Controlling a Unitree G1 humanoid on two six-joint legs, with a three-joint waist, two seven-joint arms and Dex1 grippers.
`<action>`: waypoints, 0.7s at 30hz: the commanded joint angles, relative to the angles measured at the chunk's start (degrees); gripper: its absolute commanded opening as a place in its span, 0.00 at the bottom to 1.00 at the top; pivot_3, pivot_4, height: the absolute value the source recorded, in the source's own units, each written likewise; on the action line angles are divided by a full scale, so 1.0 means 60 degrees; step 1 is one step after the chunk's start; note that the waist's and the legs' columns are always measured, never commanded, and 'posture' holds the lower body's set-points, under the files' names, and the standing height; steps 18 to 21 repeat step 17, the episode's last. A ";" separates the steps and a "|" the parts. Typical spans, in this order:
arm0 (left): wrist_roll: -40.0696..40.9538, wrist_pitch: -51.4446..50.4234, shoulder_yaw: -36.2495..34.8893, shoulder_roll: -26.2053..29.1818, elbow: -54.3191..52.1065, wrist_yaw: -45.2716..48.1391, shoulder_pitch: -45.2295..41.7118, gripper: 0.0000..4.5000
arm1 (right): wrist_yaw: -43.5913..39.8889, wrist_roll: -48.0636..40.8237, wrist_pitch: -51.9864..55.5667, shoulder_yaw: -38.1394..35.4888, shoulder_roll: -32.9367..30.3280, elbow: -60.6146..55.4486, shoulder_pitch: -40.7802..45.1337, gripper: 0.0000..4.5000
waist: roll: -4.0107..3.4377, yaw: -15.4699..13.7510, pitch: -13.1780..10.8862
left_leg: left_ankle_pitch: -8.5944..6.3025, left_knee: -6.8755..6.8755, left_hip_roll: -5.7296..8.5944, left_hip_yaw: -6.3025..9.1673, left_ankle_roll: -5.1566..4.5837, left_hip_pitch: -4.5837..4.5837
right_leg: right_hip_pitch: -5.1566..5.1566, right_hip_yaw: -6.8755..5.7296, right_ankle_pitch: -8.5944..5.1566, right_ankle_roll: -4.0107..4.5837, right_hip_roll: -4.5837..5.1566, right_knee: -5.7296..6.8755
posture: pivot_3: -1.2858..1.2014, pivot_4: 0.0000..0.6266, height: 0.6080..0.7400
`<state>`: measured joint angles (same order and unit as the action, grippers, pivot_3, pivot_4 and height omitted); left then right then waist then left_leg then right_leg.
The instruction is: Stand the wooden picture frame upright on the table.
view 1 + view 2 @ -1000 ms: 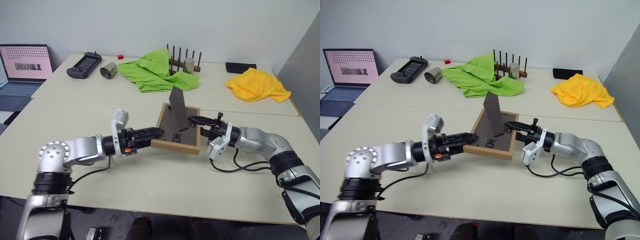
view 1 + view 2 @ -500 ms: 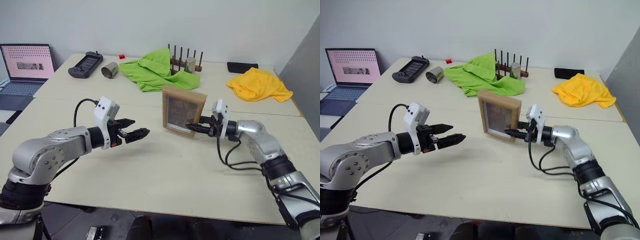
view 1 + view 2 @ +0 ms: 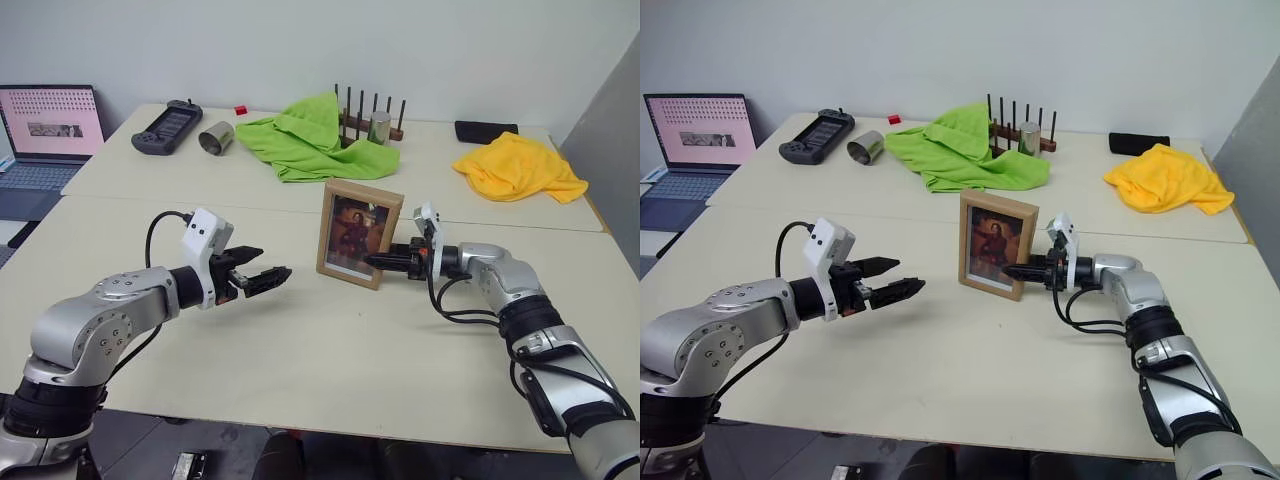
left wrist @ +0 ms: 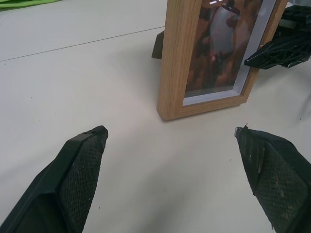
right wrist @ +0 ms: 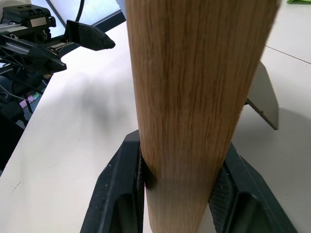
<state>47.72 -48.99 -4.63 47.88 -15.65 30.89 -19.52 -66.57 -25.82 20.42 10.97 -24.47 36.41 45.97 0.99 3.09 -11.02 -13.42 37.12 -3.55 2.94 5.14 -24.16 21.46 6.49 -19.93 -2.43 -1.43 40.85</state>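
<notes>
left gripper [image 3: 268, 280] hangs just above the table [image 3: 330, 370], fingers spread wide, empty, tips aimed at the frame but apart from it. from its wrist cam you see the wooden picture frame [image 4: 214, 53] straight ahead, between and beyond the two pads.

frame [image 3: 359, 232] sits mid-table, upright w/ photo facing you, bottom edge on the surface. the rear easel leg [image 5: 265, 97] is swung out behind and looks to be on the table too.

right gripper [image 3: 1025, 271] is at the frame's right edge, low down. wrist cam shows its fingers [image 5: 121, 194] either side of the wood rail, pinching it front to back.

handling, my read: stiff, fairly light, glass or plastic front so prob fragile, smooth wood so could slip in a light pinch. tall and narrow on a thin foot, so tippy; any sideways drag on release could knock it over. best hold is the side rail low, as you have it. if you let go, open straight and back out along the fingers. keep left gripper close as a catch.
</notes>
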 commanded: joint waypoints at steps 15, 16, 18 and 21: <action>-0.1463 0.0722 -0.0124 -0.0403 0.1922 0.1776 -0.1242 1.00 | 0.4982 -0.1422 0.4185 -0.3297 -0.1732 -1.1458 -0.5749 1.00 | -0.0005 -0.0051 -0.0003 | 0.0008 -0.0024 -0.0012 0.0015 0.0000 -0.0002 | 0.0005 -0.0016 -0.0004 0.0001 -0.0013 -0.0003 | 0.52 0.24 1.00; -0.1521 0.0749 -0.0029 -0.0431 0.1948 0.1907 -0.1324 1.00 | 0.5346 -0.1556 0.4486 -0.3301 -0.1594 -1.1863 -0.5787 1.00 | -0.0004 -0.0047 -0.0003 | 0.0011 -0.0024 -0.0011 0.0015 -0.0001 0.0006 | -0.0005 -0.0016 -0.0005 0.0000 -0.0014 -0.0003 | 0.52 0.24 1.00; -0.1584 0.0760 0.0096 -0.0463 0.1956 0.2039 -0.1422 1.00 | 0.5616 -0.1615 0.4692 -0.3245 -0.1467 -1.2149 -0.5815 1.00 | -0.0004 -0.0047 -0.0003 | 0.0014 -0.0023 -0.0011 0.0016 0.0000 0.0016 | -0.0012 -0.0017 -0.0005 0.0000 -0.0014 -0.0002 | 0.52 0.24 1.00; -0.1584 0.0760 0.0096 -0.0463 0.1956 0.2039 -0.1422 1.00 | 0.5616 -0.1615 0.4692 -0.3245 -0.1467 -1.2149 -0.5815 1.00 | -0.0004 -0.0047 -0.0003 | 0.0014 -0.0023 -0.0011 0.0016 0.0000 0.0016 | -0.0012 -0.0017 -0.0005 0.0000 -0.0014 -0.0002 | 0.52 0.24 1.00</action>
